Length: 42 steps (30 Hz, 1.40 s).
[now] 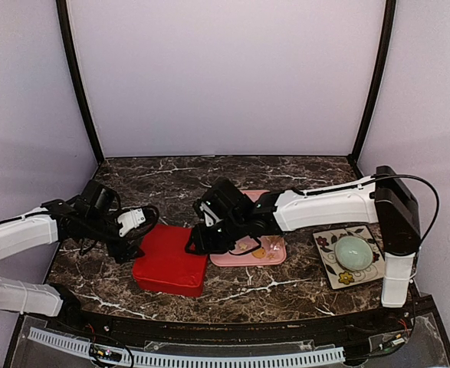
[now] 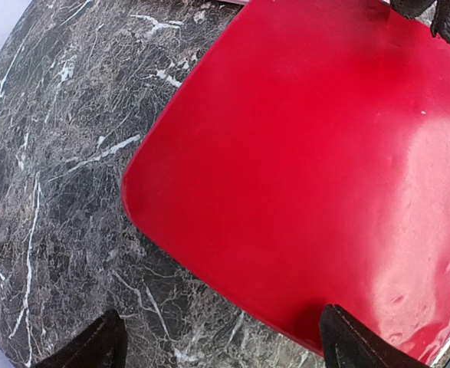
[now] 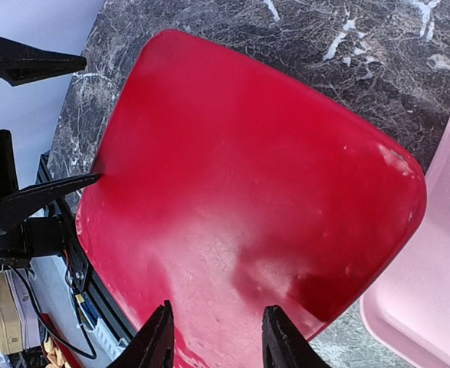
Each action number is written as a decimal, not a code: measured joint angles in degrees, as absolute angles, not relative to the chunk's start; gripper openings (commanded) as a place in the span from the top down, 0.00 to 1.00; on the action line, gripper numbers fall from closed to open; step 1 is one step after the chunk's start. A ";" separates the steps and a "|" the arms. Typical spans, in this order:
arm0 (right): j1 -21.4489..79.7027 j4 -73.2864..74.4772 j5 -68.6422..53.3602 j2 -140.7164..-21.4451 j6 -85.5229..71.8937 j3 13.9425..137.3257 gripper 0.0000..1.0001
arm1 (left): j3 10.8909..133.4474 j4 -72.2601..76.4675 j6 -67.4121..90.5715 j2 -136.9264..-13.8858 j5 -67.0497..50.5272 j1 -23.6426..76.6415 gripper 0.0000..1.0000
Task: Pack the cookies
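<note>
A few golden cookies [image 1: 260, 251] lie on the pink tray [image 1: 274, 259] at mid-table, partly hidden by my right arm. A red box with its lid [image 1: 167, 262] on stands just left of the tray. My left gripper [image 1: 138, 232] is at the box's left edge, jaws wide open; in its wrist view the gripper [image 2: 225, 349] has one fingertip [image 2: 356, 346] over the red lid [image 2: 316, 161] and the other over the table. My right gripper [image 1: 197, 242] hovers over the lid's right side. Seen in its wrist view, it [image 3: 218, 339] is open, with only the lid [image 3: 240, 184] between the fingers.
A patterned plate [image 1: 328, 264] carrying a pale green bowl [image 1: 353, 251] sits at the right, beside the right arm's base. The pink tray's edge [image 3: 431, 291] touches the box's right corner. The left gripper's fingers [image 3: 47, 195] show past the lid's far side. Dark marble table [image 1: 179, 176] behind.
</note>
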<state>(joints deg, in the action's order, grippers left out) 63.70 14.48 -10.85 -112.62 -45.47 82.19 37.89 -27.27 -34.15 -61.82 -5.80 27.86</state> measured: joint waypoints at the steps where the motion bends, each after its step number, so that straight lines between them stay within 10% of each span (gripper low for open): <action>1: 63.70 14.46 -10.90 -112.73 -45.47 82.24 0.60 | 37.54 -27.20 -34.30 -61.36 -5.58 27.86 0.10; 28: 60.25 13.19 -9.50 -112.68 -44.01 80.01 0.63 | 40.80 -17.93 -33.21 -70.37 -3.79 25.93 0.15; 42: 58.00 3.14 -15.25 -109.16 -48.58 68.97 0.41 | 40.34 -12.91 -32.29 -72.53 -5.06 22.37 0.17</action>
<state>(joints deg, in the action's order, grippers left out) 58.00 3.14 -15.25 -109.16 -48.58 68.97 40.34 -12.91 -32.29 -72.53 -5.06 22.37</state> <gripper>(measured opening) 0.597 0.829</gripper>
